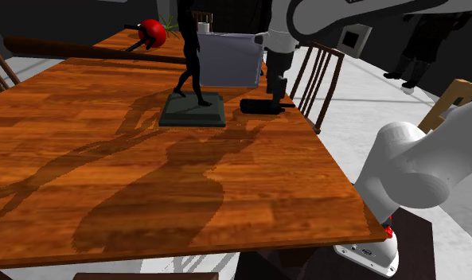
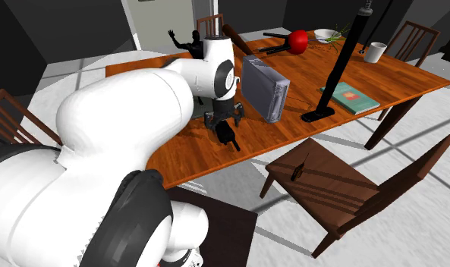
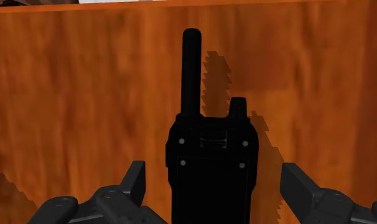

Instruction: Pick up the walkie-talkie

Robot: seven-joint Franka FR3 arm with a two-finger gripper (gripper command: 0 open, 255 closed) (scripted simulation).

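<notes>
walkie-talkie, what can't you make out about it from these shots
- Wrist view: the lower body of the walkie-talkie is cut off by the bottom edge.
- Shoulder view: the open gripper covers part of it, so any contact cannot be told there.
- Second exterior view: it is too small and dark to show buttons, and the gripper hides part of its lower body.

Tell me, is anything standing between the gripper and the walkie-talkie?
Nothing visible stands between them. The walkie-talkie lies flat on the table, directly between the open fingers of the gripper, which do not touch it.
</notes>
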